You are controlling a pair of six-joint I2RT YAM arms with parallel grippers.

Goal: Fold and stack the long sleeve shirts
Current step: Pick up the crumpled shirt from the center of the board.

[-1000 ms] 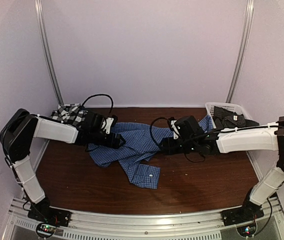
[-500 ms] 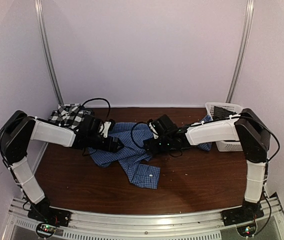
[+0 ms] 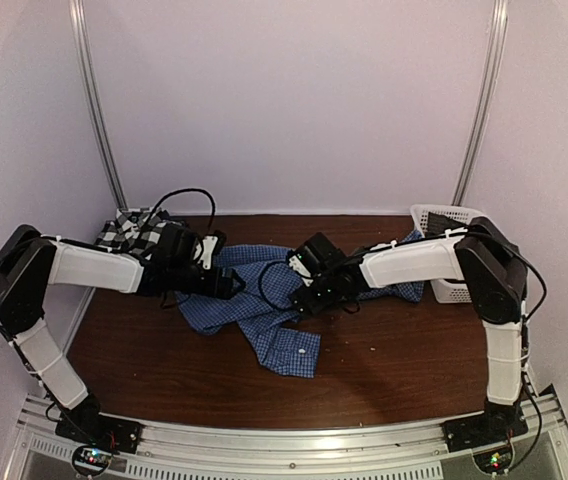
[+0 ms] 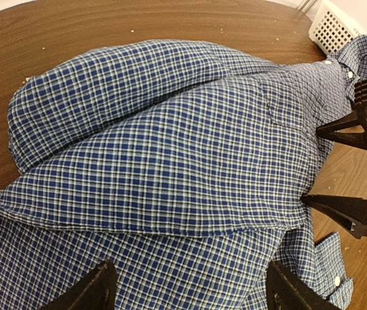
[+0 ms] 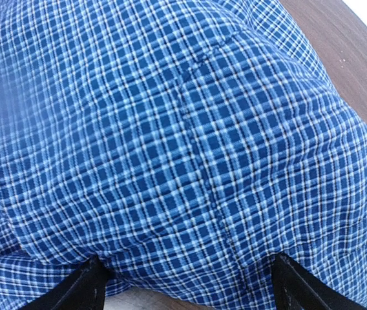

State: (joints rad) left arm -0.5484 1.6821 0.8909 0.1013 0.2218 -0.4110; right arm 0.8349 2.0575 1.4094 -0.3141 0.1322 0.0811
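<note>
The blue fine-check shirt (image 3: pixel 264 305) lies crumpled at the middle of the table, one cuffed sleeve trailing toward the front. My left gripper (image 3: pixel 232 285) is open over its left side. My right gripper (image 3: pixel 299 300) is open and pressed against its right side. In the left wrist view the shirt (image 4: pixel 170 148) fills the frame between my open left fingers (image 4: pixel 96 290), with the right gripper's fingers (image 4: pixel 348 206) facing them. In the right wrist view the shirt (image 5: pixel 183 142) bulges between my open fingers (image 5: pixel 296 287). The black-and-white plaid shirt (image 3: pixel 129 228) lies at the back left. The navy lettered shirt is mostly out of view.
A white basket (image 3: pixel 459 290) stands at the back right, with dark cloth (image 3: pixel 442 224) inside it, mostly hidden by my right arm. The basket also shows in the left wrist view (image 4: pixel 332 26). Bare brown table (image 3: pixel 394 360) lies in front of the shirt. Walls close in at the back, left and right.
My right gripper has moved slightly left and down onto the middle of the blue shirt. My left gripper has edged slightly back and left. The shirt is more bunched between them.
</note>
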